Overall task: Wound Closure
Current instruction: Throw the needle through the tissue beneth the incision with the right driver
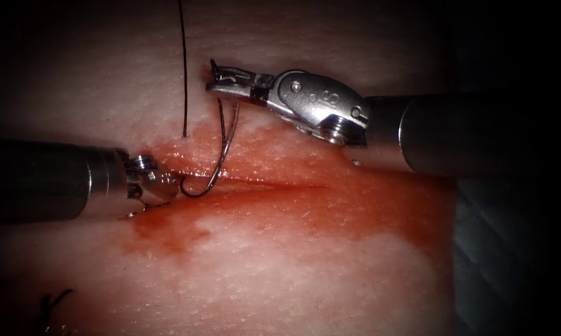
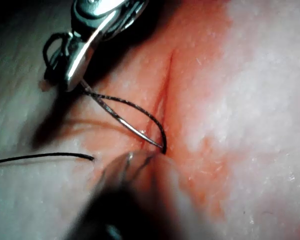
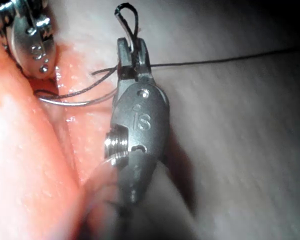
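I can't make out the left tool's (image 1: 168,186) tip, which sits low against the tissue (image 1: 292,274) at the cut (image 1: 261,183), nor what it holds. The thread (image 1: 183,68) runs off the endoscope view's top edge. The needle's (image 1: 221,162) upper end is hidden behind the right tool (image 1: 221,79).

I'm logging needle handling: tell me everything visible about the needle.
The needle is a thin, curved, shiny steel wire. The right tool holds its upper end, where the dark thread also gathers. From there it hangs down and hooks left at the cut, its other end by the left tool. Whether it pierces the tissue can't be told.
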`<state>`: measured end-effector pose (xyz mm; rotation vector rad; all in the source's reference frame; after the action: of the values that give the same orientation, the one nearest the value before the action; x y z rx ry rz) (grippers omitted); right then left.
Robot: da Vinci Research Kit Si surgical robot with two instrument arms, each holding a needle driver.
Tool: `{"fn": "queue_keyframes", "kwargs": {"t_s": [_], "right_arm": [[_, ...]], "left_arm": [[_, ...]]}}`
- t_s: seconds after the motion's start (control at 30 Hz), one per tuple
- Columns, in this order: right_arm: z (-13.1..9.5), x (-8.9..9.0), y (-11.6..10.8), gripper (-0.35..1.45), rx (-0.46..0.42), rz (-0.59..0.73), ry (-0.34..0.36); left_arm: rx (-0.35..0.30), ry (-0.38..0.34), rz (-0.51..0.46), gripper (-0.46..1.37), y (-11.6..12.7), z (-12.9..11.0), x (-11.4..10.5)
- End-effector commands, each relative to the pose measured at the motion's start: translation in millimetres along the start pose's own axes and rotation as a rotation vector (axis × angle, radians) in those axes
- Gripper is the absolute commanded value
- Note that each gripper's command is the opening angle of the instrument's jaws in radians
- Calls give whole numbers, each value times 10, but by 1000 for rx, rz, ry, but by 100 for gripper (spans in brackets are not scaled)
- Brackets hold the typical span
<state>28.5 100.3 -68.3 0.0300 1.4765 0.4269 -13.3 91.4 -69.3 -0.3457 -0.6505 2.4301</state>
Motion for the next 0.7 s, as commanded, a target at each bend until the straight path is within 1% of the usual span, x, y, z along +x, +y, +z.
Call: {"fn": "queue_keyframes", "kwargs": {"t_s": [0.03, 0.2, 0.33, 0.53, 0.7], "right_arm": [[2, -2, -2, -35, -5, -13, -4], [13, -12, -17, -35, -2, -49, -17], [15, -14, -21, -35, 1, -75, -22], [15, -14, -21, -35, 3, -117, -23], [17, -10, -16, -35, -10, -147, -21]], "left_arm": [[1, -1, -1, 122, 0, 0, 0], [1, -1, -1, 121, 2, -1, 0], [0, -1, -1, 121, 2, -2, -1], [-1, -2, -1, 121, 4, -2, -2], [-1, -2, -1, 119, 5, -2, -3]]}}
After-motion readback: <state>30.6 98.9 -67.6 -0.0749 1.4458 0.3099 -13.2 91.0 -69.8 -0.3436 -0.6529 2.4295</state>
